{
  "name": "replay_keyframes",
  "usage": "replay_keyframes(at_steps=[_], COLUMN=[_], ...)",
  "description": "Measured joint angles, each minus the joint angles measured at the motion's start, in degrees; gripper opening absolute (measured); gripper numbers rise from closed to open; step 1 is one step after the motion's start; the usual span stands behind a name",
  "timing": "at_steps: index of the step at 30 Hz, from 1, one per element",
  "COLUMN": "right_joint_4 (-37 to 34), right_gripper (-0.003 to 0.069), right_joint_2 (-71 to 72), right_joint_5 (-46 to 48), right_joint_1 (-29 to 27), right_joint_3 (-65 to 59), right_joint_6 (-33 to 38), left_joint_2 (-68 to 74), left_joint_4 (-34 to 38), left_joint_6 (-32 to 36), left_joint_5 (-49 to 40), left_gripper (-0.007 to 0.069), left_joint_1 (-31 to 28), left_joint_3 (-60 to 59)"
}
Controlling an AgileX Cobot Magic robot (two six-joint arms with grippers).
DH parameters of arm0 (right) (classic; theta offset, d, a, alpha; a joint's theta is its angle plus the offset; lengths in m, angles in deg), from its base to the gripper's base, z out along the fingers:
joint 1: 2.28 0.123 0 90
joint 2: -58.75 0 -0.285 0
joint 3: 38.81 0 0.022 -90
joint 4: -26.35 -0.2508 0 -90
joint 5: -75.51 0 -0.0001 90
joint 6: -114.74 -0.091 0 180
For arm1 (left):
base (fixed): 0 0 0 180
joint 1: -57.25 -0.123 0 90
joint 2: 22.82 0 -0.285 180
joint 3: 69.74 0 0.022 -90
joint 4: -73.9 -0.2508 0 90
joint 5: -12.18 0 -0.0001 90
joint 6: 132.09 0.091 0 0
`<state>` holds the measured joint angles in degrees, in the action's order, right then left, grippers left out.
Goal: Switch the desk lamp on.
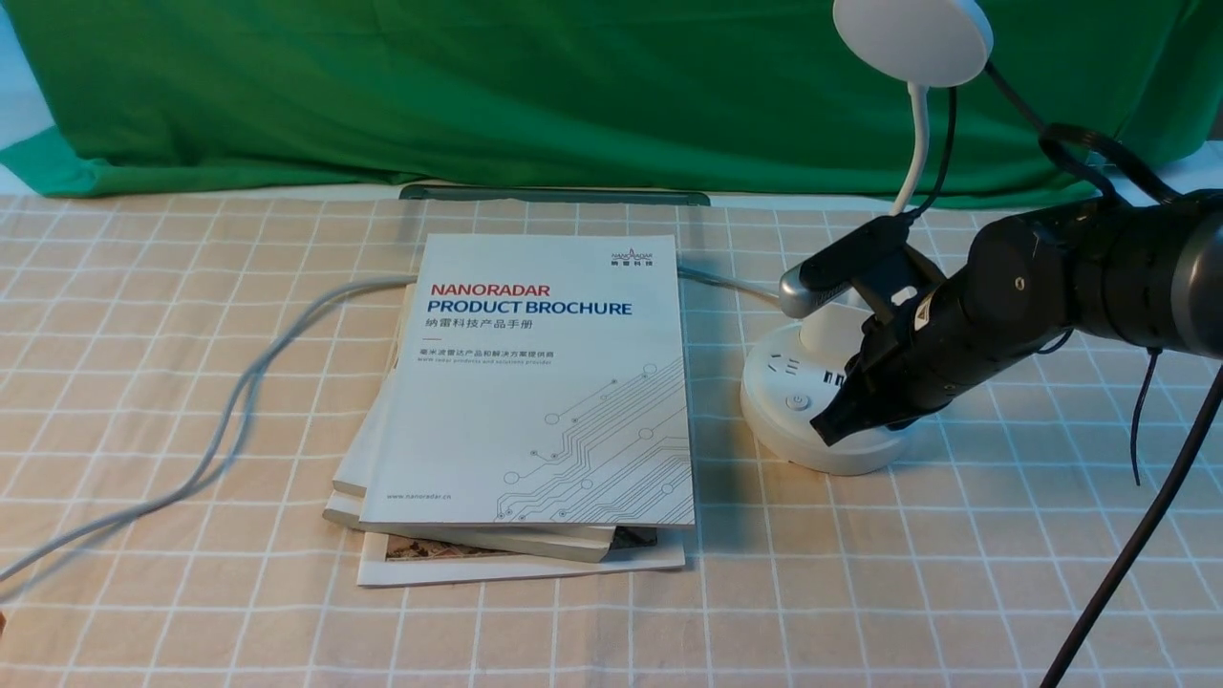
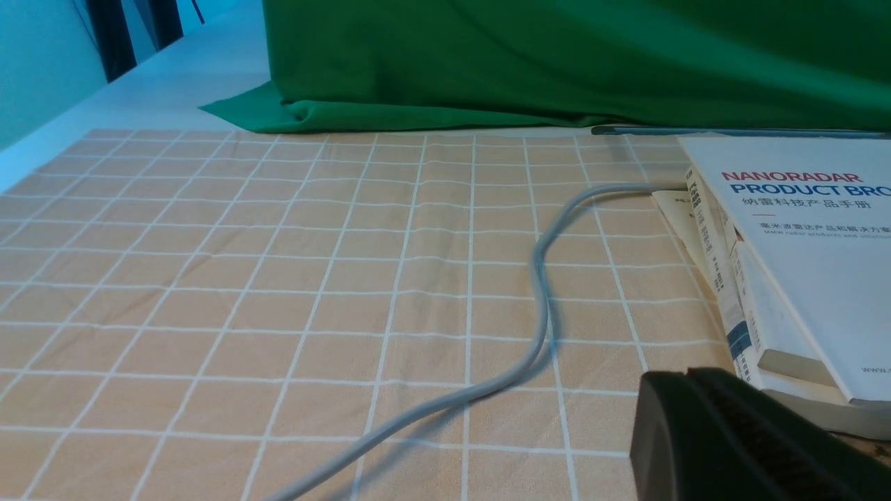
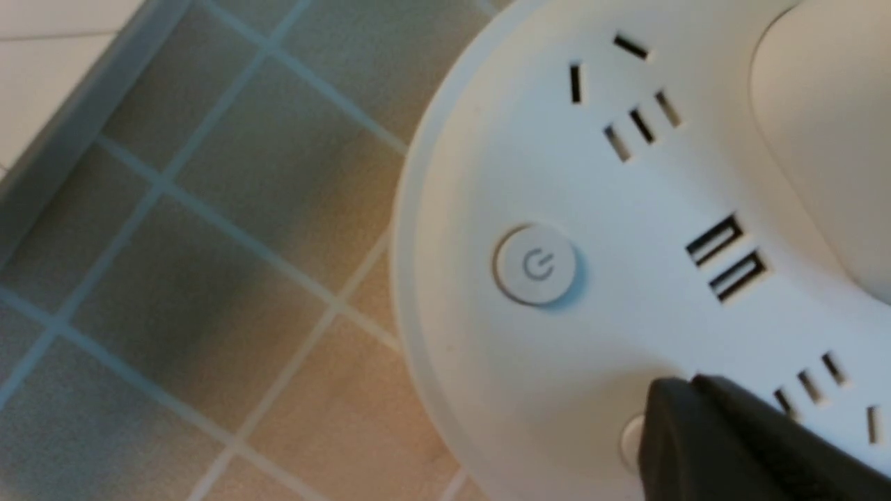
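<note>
The white desk lamp stands at the right, with its disc head (image 1: 912, 40) up top, a thin gooseneck (image 1: 915, 143) and a round base (image 1: 779, 406) with sockets. My right gripper (image 1: 829, 428) is shut and empty, with its tip low over the base's front right. In the right wrist view the base (image 3: 487, 362) fills the right part of the frame: a power button (image 3: 534, 264) lies uncovered, and the gripper tip (image 3: 686, 417) covers most of a second button (image 3: 631, 442). The lamp head looks unlit. My left gripper (image 2: 686, 390) is shut, held well above the cloth, beside the books.
A stack of brochures and books (image 1: 535, 392) lies in the middle of the checked tablecloth, left of the lamp base. A grey cable (image 1: 229, 411) runs from the left edge under the books. A green cloth (image 1: 478, 86) hangs behind.
</note>
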<state>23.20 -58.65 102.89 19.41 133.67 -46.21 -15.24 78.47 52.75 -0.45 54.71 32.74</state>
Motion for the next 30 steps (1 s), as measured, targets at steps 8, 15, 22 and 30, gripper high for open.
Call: replay_keyframes(at_steps=[8, 15, 22, 30], right_joint_4=[0.00, 0.00, 0.00, 0.39], right_gripper=[0.0032, 0.0034, 0.0035, 0.0038], right_joint_2=[8.06, 27.44, 55.09, 74.80], right_joint_5=[4.22, 1.14, -1.66, 0.00], right_joint_1=[0.00, 0.00, 0.00, 0.00], right_joint_3=[-3.21, -12.70, -23.94, -30.13], right_joint_6=[-3.86, -8.51, -10.31, -12.52], left_joint_2=[0.00, 0.00, 0.00, 0.00], left_joint_4=[0.00, 0.00, 0.00, 0.00], left_joint_6=[0.00, 0.00, 0.00, 0.00], left_joint_5=[0.00, 0.00, 0.00, 0.00], left_gripper=[0.0021, 0.0021, 0.0021, 0.0021], left_joint_1=[0.00, 0.00, 0.00, 0.00], left_joint_3=[0.00, 0.00, 0.00, 0.00])
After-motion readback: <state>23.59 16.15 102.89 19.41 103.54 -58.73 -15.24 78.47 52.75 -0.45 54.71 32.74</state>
